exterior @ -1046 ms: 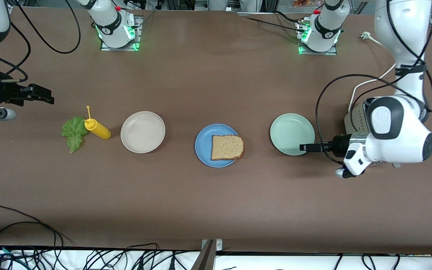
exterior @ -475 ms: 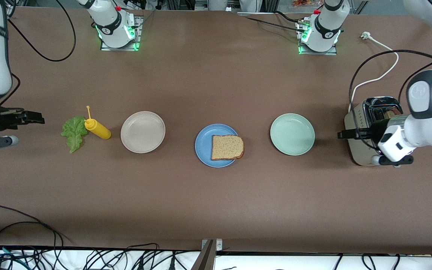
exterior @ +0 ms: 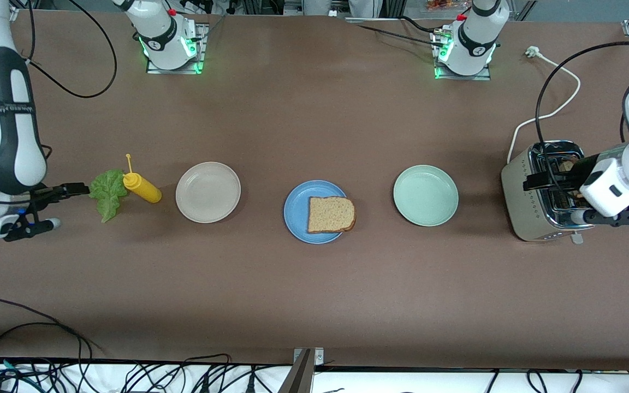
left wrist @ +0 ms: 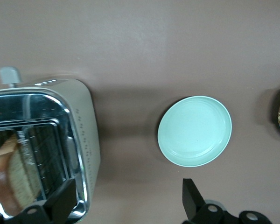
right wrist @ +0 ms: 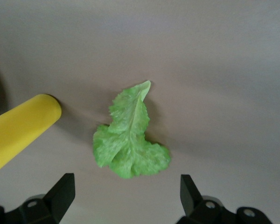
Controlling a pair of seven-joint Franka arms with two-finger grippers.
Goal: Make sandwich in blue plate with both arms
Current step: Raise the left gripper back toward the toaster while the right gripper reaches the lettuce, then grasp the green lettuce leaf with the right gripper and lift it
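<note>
Blue plate, mid-table between cream plate and pale green plate; holds one bread slice overhanging the rim toward the left arm's end. Lettuce leaf on the table at the right arm's end, just beside the yellow squeeze bottle. Second slice stands in the toaster. Right gripper over the leaf, jaws spread, empty. Left gripper over the toaster's edge, jaws spread, empty. Risks: thin leaf may slip or tear when pinched; bottle may be knocked; slice may catch in the slot wires. Obscured: the toaster slice's lower part, the leaf's edge beside the bottle.
</note>
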